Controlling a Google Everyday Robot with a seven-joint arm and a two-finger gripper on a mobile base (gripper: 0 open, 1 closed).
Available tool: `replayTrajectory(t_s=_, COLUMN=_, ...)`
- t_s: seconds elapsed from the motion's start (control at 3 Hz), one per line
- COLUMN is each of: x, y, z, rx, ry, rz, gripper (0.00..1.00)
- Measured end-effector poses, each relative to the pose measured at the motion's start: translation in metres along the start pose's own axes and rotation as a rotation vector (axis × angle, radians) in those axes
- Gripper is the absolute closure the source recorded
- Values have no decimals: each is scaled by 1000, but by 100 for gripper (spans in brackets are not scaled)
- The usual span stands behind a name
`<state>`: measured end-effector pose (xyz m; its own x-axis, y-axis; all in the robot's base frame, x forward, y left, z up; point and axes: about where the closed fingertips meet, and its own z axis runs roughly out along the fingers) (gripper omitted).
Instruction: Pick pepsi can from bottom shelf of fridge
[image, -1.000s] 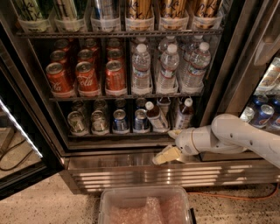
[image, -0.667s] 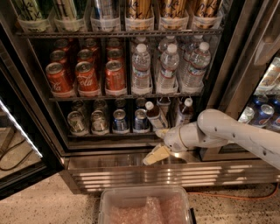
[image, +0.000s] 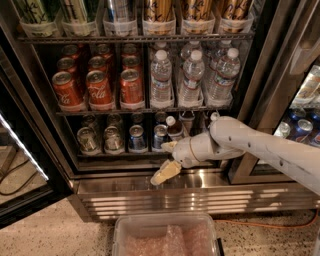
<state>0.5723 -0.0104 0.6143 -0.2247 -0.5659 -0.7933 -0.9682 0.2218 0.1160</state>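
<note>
1. The fridge (image: 150, 186) stands open, its steel sill and slatted base grille facing the camera.
2. The bottom shelf (image: 107, 154) carries a row of cans along its front rail.
3. The pepsi can (image: 136, 139) stands upright on the bottom shelf, near the front rail and roughly at mid-width.
4. Two silver-grey cans (image: 88, 140) stand to the left of the pepsi can. Another bluish can (image: 160, 136) stands just to its right.
5. A dark bottle with a white cap (image: 174, 128) stands right of that bluish can, partly behind the arm.
6. The arm (image: 260, 150) enters from the right and reaches left across the lower right part of the fridge opening.
7. The gripper (image: 161, 161) sits in front of the bottom shelf's front rail, to the right of the pepsi can and slightly below it. It is not touching the can.
8. The fingers (image: 166, 172) are spread apart and hold nothing. The lower one points down and left over the steel sill; the upper one lies at the rail, just in front of the bluish can.
9. The middle shelf holds red Coca-Cola cans (image: 100, 89) on the left and water bottles (image: 192, 75) on the right.
10. A clear plastic bin (image: 165, 235) sits on the floor, nearer than the base grille.
</note>
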Motion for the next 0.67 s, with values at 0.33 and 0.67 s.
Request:
replayTrajectory(t_s=0.33, x=-16, y=-16, z=-4, rx=59, ry=1, rz=-22, gripper=8)
replayTrajectory(t_s=0.67, x=-20, y=-39, z=-20, rx=150, ry=-7, rz=4, gripper=7)
